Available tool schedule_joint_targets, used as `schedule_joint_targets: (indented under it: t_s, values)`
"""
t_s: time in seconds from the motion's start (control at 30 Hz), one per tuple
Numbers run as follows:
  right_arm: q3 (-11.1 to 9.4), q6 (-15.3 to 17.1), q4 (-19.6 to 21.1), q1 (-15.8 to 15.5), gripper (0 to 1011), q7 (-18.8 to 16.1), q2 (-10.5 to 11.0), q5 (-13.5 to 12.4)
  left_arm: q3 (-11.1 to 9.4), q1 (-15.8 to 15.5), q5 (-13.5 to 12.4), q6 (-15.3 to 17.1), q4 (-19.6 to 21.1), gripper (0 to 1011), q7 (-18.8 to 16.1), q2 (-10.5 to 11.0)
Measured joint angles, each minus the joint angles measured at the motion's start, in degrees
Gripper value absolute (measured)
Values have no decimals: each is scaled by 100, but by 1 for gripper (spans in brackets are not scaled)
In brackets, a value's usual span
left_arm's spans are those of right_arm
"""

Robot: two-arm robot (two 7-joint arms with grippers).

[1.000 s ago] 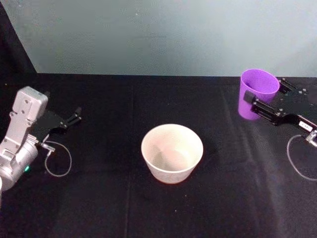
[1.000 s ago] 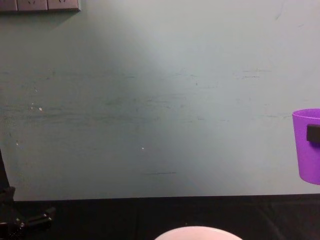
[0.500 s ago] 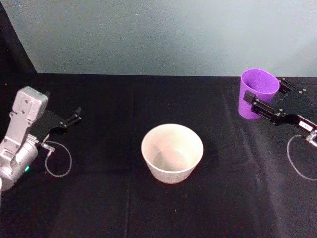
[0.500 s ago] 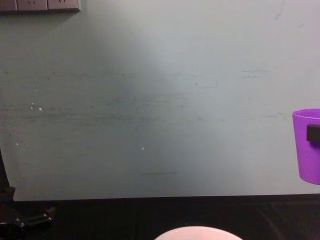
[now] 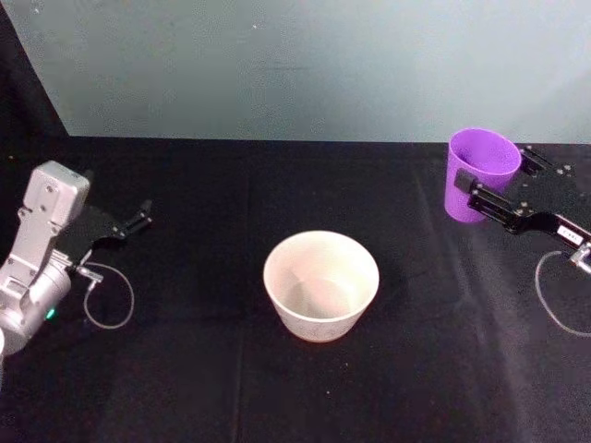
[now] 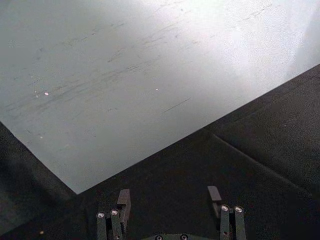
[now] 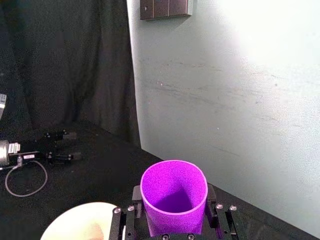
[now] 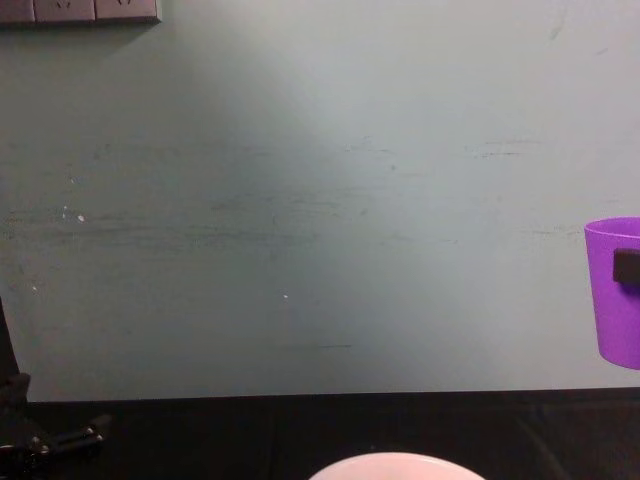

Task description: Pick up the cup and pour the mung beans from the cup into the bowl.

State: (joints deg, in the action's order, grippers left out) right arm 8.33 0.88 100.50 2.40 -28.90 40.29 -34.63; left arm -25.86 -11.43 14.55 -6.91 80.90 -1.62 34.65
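The right pincer (image 7: 173, 200) is closed on the cup (image 5: 480, 175), one finger pressed to each side of the purple wall a little below the rim. It holds the cup upright and clear of the desk (image 5: 203, 388), at the far right. I judge the cup light and smooth, thin enough to flex under a hard squeeze, and its taper could let it slide downward through the fingers. So a hold high on the wall, where it is widest, looks sound for tipping. Whether mung beans lie in its shadowed bottom I cannot tell; if they do, such small round grains would run out quickly once it tilts. The bowl (image 5: 314, 323) stands near the middle of the desk, well apart from the cup, to its left and nearer. The left pincer (image 6: 169, 196) rests at the far left, fingers wide and holding nothing.
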Motion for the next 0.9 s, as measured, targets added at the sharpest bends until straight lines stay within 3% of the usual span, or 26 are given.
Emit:
schedule_joint_targets:
  t_s: [0.2,0.43,0.6,0.8,0.83,0.9]
  values:
    - [208,109,-169,340,726,-83,-39,4,0,0,0,0,0,1000,0,0]
    - [660,327,-452,933,726,-87,-191,206,0,0,0,0,0,1000,0,0]
    - [946,332,-540,1161,726,-42,-191,636,0,0,0,0,0,1000,0,0]
    - [1262,148,-547,1302,726,40,-135,1419,0,0,0,0,0,1000,0,0]
    - [1341,63,-513,1309,726,89,-112,1668,0,0,0,0,0,1000,0,0]
    - [1405,-24,-481,1309,726,159,-91,1930,0,0,0,0,0,1000,0,0]
